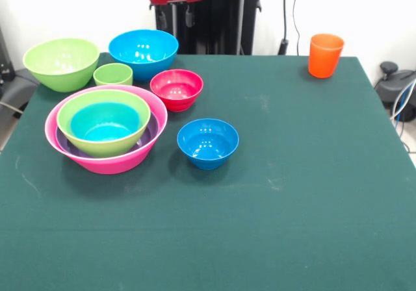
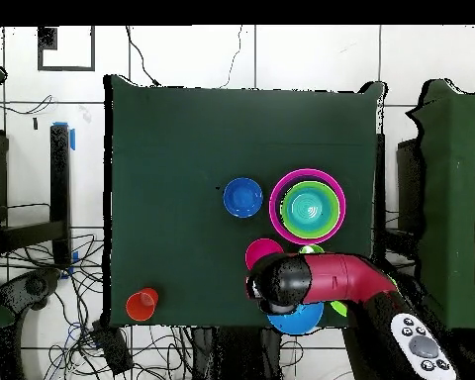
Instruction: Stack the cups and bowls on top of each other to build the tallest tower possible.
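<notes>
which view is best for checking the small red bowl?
Front view. The small red bowl is fully visible there, upright and empty, between the large blue bowl and the small blue bowl. In the overhead view the robot arm covers part of it; the rest shows clearly.

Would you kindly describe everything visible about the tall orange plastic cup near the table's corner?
The tall orange plastic cup is a glossy tumbler, wider at the rim than at the base, with faint vertical ribbing. It stands upright, mouth up, and looks empty. It sits alone at a corner of the dark green cloth-covered table, well apart from the cluster of bowls, with nothing touching it but the cloth. The overhead view shows it near the table's edge.
</notes>
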Motion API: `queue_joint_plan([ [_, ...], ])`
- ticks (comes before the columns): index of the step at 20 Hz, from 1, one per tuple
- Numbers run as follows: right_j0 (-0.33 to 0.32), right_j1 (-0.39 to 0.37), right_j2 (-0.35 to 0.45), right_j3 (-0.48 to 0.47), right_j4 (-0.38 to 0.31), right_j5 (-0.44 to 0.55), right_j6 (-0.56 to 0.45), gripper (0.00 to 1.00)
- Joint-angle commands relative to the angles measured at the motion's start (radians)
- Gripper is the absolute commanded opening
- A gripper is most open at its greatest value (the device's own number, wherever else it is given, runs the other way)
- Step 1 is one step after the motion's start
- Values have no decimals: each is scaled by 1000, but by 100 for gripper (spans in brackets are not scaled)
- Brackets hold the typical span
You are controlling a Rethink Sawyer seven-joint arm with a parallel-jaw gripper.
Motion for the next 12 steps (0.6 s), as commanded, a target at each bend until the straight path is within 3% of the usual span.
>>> queue_joint_plan([
  [1, 55, 67, -32, 40, -51, -120, 107, 100],
  [4, 59, 64, -40, 45, -39, -125, 108, 100],
  [12, 92, -37, -47, 90, 15, -120, 130, 100],
])
